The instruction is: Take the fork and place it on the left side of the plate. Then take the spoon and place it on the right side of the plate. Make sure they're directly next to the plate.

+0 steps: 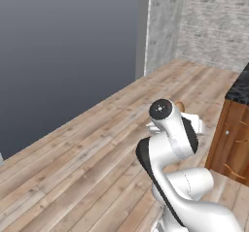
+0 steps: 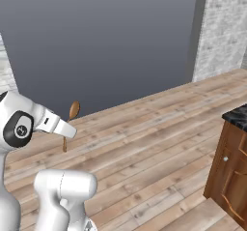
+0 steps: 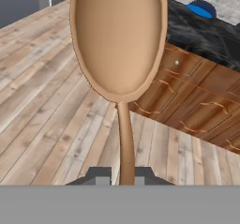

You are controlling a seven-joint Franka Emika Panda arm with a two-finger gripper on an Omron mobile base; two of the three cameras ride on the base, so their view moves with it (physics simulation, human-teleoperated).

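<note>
Spoon (image 3: pixel 119 45) upright in closed hand (image 3: pixel 123 176), plate (image 3: pixel 199 10) beyond.

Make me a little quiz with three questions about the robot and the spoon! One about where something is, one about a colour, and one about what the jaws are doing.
1. Where is the blue plate?
A. On the wooden floor
B. On the dark counter above the wooden cabinet
C. In the robot's jaws

2. What colour is the spoon?
A. Light brown, like wood
B. Silver
C. Bright blue

3. What is the gripper doing?
A. Wide open, holding nothing
B. Holding the plate
C. Shut on the spoon's handle

Answers:
1. B: in the hand view the plate lies on the dark counter over the wooden cabinet.
2. A: the bowl and handle are tan, like wood.
3. C: the handle runs down between the jaws, and the right base view shows the spoon held up in the air.
</note>
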